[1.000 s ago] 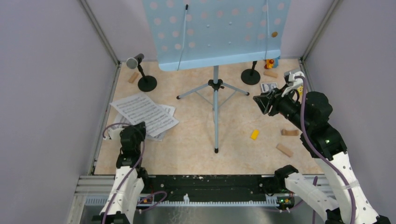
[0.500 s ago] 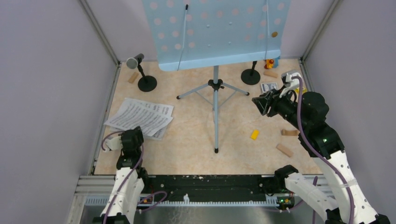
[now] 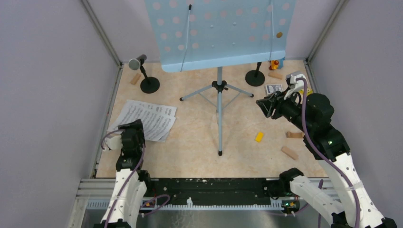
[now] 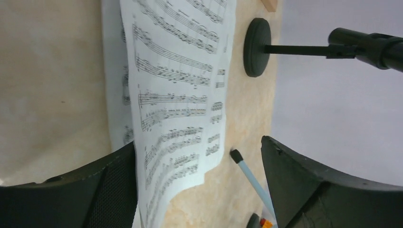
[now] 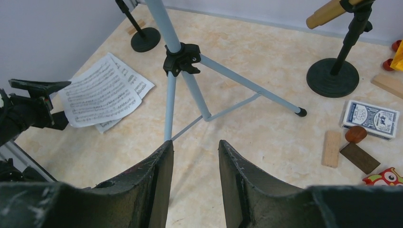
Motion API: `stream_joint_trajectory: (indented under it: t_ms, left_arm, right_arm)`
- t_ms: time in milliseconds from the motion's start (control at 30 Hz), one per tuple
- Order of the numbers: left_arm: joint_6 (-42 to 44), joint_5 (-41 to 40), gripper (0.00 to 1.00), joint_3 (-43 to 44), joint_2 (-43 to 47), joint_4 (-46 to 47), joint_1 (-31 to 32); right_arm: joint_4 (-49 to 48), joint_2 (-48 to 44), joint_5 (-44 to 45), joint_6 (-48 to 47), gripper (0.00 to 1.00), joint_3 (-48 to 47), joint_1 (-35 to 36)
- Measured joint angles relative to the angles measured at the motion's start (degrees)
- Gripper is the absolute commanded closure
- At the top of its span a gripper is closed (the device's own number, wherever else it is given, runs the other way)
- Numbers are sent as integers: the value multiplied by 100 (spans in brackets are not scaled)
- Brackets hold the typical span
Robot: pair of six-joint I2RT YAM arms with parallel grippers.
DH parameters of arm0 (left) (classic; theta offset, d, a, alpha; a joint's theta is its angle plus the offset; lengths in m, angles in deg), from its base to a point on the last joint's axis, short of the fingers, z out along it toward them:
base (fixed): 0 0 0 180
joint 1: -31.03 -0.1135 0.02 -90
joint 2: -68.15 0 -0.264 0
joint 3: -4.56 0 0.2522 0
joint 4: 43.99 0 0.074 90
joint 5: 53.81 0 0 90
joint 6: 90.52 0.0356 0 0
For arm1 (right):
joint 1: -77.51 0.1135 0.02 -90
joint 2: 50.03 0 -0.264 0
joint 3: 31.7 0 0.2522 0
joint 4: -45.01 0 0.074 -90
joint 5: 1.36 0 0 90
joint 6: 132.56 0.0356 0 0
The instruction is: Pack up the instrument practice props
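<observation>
Left gripper sat low by the left edge of the table, a bit back from the near edge. Its two fingers were spread wide apart, so it was open. One corner of the white music sheets poked in between them, right beside one finger, but I could not tell if paper and finger touched. The sheets lay flat in a loose pile, reaching from that gripper toward the middle of the table. Behind them, near the far left corner, stood a black mic holder with a dark microphone on top. The light blue music desk stood tall at the middle of the far edge, and its grey tripod legs were spread out on the table, with one leg pointing to the near edge. A second black holder stood near the far right corner with a gold microphone on it. My right gripper hung up in the air over the right side of the table. Its fingers had a small gap between them and nothing in it. A box of cards lay just beside the second holder, and some wooden blocks lay near the right edge.
</observation>
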Motion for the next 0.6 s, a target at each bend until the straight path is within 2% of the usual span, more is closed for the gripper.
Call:
stream_joint_trajectory:
  t_ms: [200,400,600]
  left_arm:
    - [656,118,1,1200,-385,-1036,-7]
    - [1436,341,1,2291,-1213,-2247,-7]
    - [2465,846,1,3051,-2199,-3222,-11]
  right_arm:
    - [98,0,-17,-2,60,0,0]
    - [417,96,-28,0,60,-2,0]
    - [1137,376,-33,22,51,-13,0]
